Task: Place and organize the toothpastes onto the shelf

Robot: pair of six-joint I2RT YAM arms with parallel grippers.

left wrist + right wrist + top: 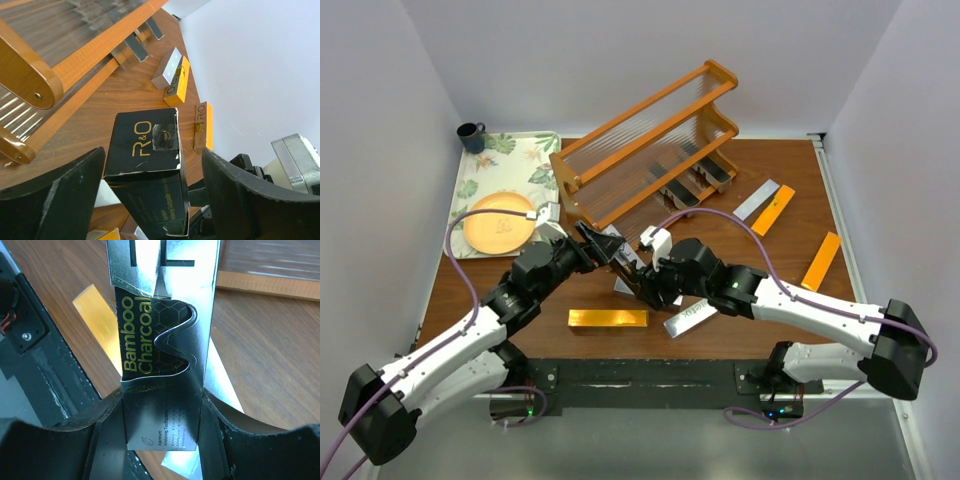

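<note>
Right gripper (162, 405) clenches a charcoal toothpaste carton (160, 340), the left gripper (152, 155) stands released around its end, the shelf (640, 113) at twelve o'clock holds few cartons (677, 190), and several loose cartons (608, 318) lie on the table (790, 160).

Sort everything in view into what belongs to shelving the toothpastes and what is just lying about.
Job: shelf; dark carton between the arms; near orange carton; near silver carton; far silver carton; far orange carton beside it; right-edge orange carton; shelved cartons on the lowest tier.
Lying about: floral tray; orange plate on it; dark mug.
</note>
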